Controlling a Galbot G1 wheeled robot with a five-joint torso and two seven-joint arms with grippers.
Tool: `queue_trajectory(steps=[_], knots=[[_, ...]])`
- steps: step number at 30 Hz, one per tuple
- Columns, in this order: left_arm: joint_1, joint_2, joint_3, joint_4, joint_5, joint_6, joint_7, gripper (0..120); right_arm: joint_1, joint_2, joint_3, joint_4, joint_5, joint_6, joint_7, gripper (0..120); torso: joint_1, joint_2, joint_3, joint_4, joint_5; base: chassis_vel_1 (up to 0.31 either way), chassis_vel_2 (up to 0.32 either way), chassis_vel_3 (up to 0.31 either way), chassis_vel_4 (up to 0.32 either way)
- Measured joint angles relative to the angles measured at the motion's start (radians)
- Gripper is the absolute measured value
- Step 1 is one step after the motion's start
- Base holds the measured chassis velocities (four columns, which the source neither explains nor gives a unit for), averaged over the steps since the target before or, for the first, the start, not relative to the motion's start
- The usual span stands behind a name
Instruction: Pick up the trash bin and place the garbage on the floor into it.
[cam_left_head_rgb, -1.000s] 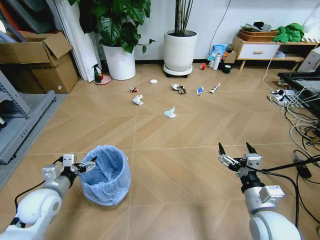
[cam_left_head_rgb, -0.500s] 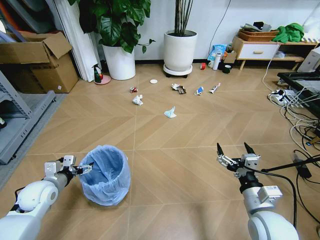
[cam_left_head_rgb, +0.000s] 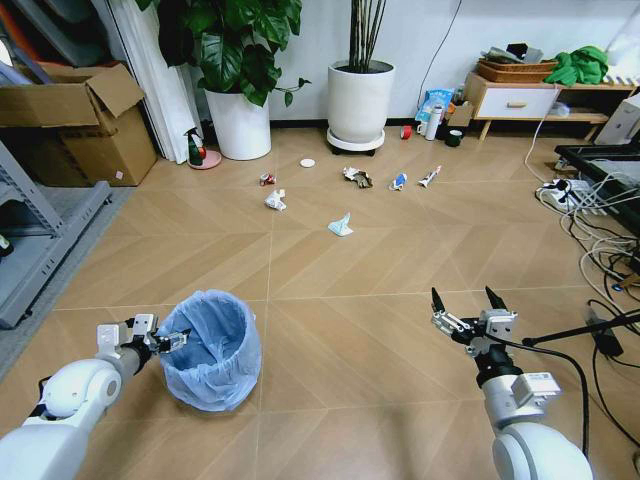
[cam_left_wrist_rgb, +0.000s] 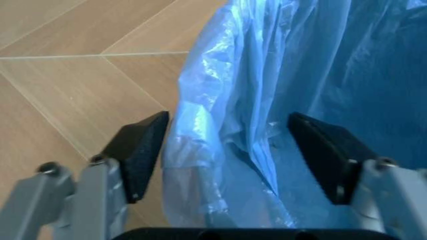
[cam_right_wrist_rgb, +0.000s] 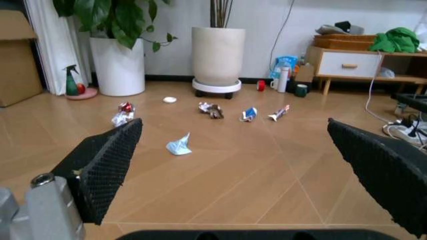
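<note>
The floor (cam_left_head_rgb: 360, 260) is tan wood in a herringbone pattern, with two white plant pots (cam_left_head_rgb: 360, 100) against the wall at the top of the head view. The trash bin (cam_left_head_rgb: 212, 350), lined with a light-blue bag, stands in the lower left of this view. Compared with the earlier frame, the left end effector (cam_left_head_rgb: 172, 340) has moved closer to the bin, and its fingers are now apart on both sides of the bin's rim; in the left wrist view one finger (cam_left_wrist_rgb: 140, 150) is outside the bag and the other inside. The right end effector (cam_left_head_rgb: 466, 305) has shifted only slightly, and it hangs with its fingers wide apart in the lower right. The garbage (cam_left_head_rgb: 340, 226) lies scattered in the upper middle, well apart from the bin. The small pieces are hard to make out.
</note>
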Motion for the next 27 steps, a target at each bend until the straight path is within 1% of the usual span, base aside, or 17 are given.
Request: queue_trajectory(steps=[1, 4, 5, 6, 10, 11, 12, 14, 15, 18, 20, 25, 27], knots=[[0.000, 0.000, 0.000, 0.000, 0.000, 0.000, 0.000, 68, 0.000, 0.000, 0.000, 0.000, 0.000, 0.000, 0.000, 100, 0.000, 0.000, 0.000, 0.0000, 0.0000, 0.000, 0.000, 0.000, 0.000], [-0.005, 0.000, 0.006, 0.001, -0.007, 0.000, 0.000, 52, 0.000, 0.000, 0.002, 0.000, 0.000, 0.004, -0.001, 100, 0.000, 0.000, 0.000, 0.0001, 0.0000, 0.000, 0.000, 0.000, 0.000], [-0.007, 0.000, 0.008, 0.002, -0.008, 0.000, 0.000, 49, 0.000, 0.000, 0.003, -0.001, 0.000, 0.006, -0.001, 100, 0.000, 0.000, 0.000, 0.0000, 0.0000, 0.000, 0.000, 0.000, 0.000], [-0.007, 0.000, 0.008, 0.002, -0.008, 0.000, 0.000, 49, 0.000, 0.000, 0.003, -0.001, 0.000, 0.006, -0.001, 100, 0.000, 0.000, 0.000, 0.0000, 0.0000, 0.000, 0.000, 0.000, 0.000], [-0.011, 0.000, 0.011, 0.009, -0.011, -0.013, 0.009, 30, 0.000, 0.002, 0.003, -0.002, 0.000, 0.010, -0.001, 100, 0.000, 0.000, 0.000, 0.0000, 0.0000, 0.000, 0.000, 0.000, 0.000], [-0.011, 0.000, 0.011, 0.009, -0.011, -0.013, 0.009, 30, 0.000, 0.002, 0.003, -0.002, 0.000, 0.010, -0.001, 100, 0.000, 0.000, 0.000, 0.0000, 0.0000, 0.000, 0.000, 0.000, 0.000], [-0.010, 0.000, 0.012, 0.009, -0.011, -0.017, 0.011, 27, 0.000, 0.002, 0.003, -0.002, 0.000, 0.010, -0.001, 100, 0.000, 0.000, 0.000, 0.0000, 0.0000, 0.000, 0.000, 0.000, 0.000], [-0.007, 0.000, 0.012, 0.009, -0.012, -0.023, 0.011, 16, 0.001, 0.003, 0.004, -0.002, 0.000, 0.010, -0.001, 100, 0.000, 0.000, 0.000, 0.0000, 0.0001, 0.000, 0.000, 0.000, 0.000], [-0.007, 0.000, 0.012, 0.009, -0.012, -0.023, 0.011, 16, 0.001, 0.003, 0.004, -0.002, 0.000, 0.010, -0.001, 100, 0.000, 0.000, 0.000, 0.0000, 0.0001, 0.000, 0.000, 0.000, 0.000], [-0.004, -0.002, 0.012, 0.007, -0.013, -0.025, 0.011, 3, 0.001, 0.003, 0.005, -0.002, 0.000, 0.010, 0.001, 100, 0.000, 0.000, 0.000, 0.0000, 0.0000, 0.000, 0.000, 0.000, 0.000], [-0.003, -0.005, 0.010, 0.002, -0.015, -0.025, 0.011, 0, 0.001, 0.002, 0.005, -0.001, 0.003, 0.007, 0.004, 100, 0.000, 0.000, 0.000, -0.0001, 0.0000, 0.000, 0.000, 0.000, 0.000], [0.008, -0.013, -0.001, -0.020, -0.033, -0.024, -0.004, 0, 0.003, 0.000, 0.009, 0.011, 0.014, -0.015, 0.019, 100, 0.000, 0.000, 0.000, -0.0001, 0.0000, 0.000, 0.000, 0.000, 0.000], [0.024, -0.017, -0.016, -0.048, -0.051, -0.023, -0.020, 0, 0.006, -0.003, 0.014, 0.022, 0.029, -0.035, 0.034, 100, 0.000, 0.000, 0.000, 0.0000, 0.0000, 0.000, 0.000, 0.000, 0.000]])
